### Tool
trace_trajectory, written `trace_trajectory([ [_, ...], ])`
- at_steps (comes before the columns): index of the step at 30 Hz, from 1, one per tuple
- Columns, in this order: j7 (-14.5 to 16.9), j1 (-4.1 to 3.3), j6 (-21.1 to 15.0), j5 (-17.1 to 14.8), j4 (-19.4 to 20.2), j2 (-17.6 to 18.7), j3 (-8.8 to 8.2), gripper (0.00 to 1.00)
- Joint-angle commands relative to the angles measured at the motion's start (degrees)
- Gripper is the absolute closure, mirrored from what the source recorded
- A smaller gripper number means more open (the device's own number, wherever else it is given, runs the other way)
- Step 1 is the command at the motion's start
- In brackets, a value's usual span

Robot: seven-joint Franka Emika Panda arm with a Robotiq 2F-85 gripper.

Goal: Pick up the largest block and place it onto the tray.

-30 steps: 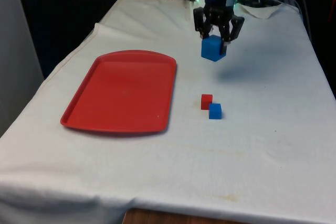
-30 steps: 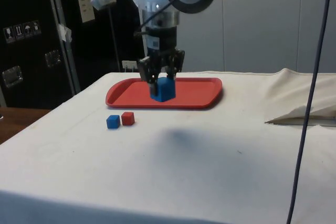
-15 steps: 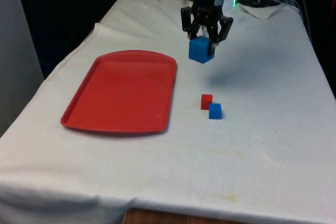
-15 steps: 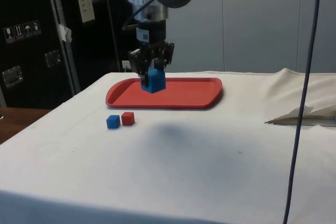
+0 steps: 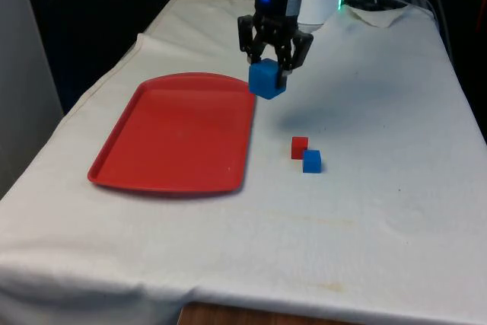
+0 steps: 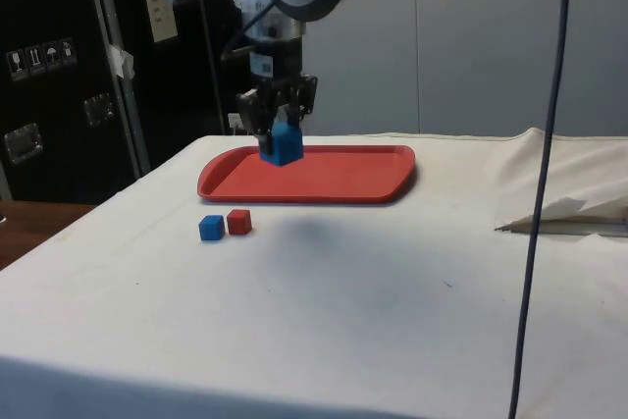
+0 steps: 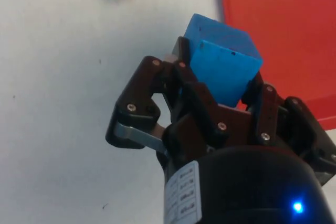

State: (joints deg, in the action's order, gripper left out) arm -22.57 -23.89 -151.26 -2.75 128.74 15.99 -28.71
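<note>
A white cloth [image 5: 365,211] covers the table; dark cabinets [image 6: 59,66] stand behind; the big block [image 5: 267,79] is a plain blue cube, clamped between the gripper [image 5: 272,62] fingers, raised off the cloth just beside the red tray [image 5: 175,135] edge; three blocks in all: two blue, counting the small blue block [image 5: 312,161], and one small red block [image 5: 300,147]; one tray.

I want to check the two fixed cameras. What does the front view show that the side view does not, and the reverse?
Front view alone: the gripper holds the large blue block in the air beside the red tray's edge, not yet over it. Side view alone: dark cabinets behind. Both: small red block and small blue block close together on the white cloth.
</note>
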Motion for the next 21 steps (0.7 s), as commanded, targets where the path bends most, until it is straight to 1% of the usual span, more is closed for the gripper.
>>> trace_trajectory([
  [1,0.52,0.06,0.00,-0.29,-0.40,0.46,-0.17,0.99],
  [2,2.23,0.92,0.52,-1.66,-1.15,0.86,0.23,0.99],
  [4,3.04,1.15,0.57,-2.01,-1.89,1.72,-0.17,0.99],
  [5,3.38,1.15,0.57,-2.18,-2.18,2.06,-0.34,0.99],
  [7,4.76,1.49,0.46,-2.98,-3.32,3.50,-0.86,0.99],
  [9,5.16,1.55,0.46,-3.27,-3.67,3.90,-1.09,0.99],
  [10,4.64,0.80,0.11,-2.69,-3.72,4.35,-2.01,0.99],
  [11,6.30,1.95,0.34,-4.18,-4.24,4.93,-1.32,0.99],
  [15,8.77,2.46,0.06,-6.42,-5.33,6.99,-1.95,0.99],
  [17,10.94,2.69,-0.17,-8.48,-6.07,8.54,-2.64,0.99],
  [18,10.03,1.60,0.00,-7.68,-6.07,8.77,-3.67,0.99],
  [19,11.63,2.75,-0.23,-9.11,-6.30,9.00,-2.86,0.99],
  [21,13.01,2.86,-0.40,-10.43,-6.76,9.97,-3.32,0.99],
])
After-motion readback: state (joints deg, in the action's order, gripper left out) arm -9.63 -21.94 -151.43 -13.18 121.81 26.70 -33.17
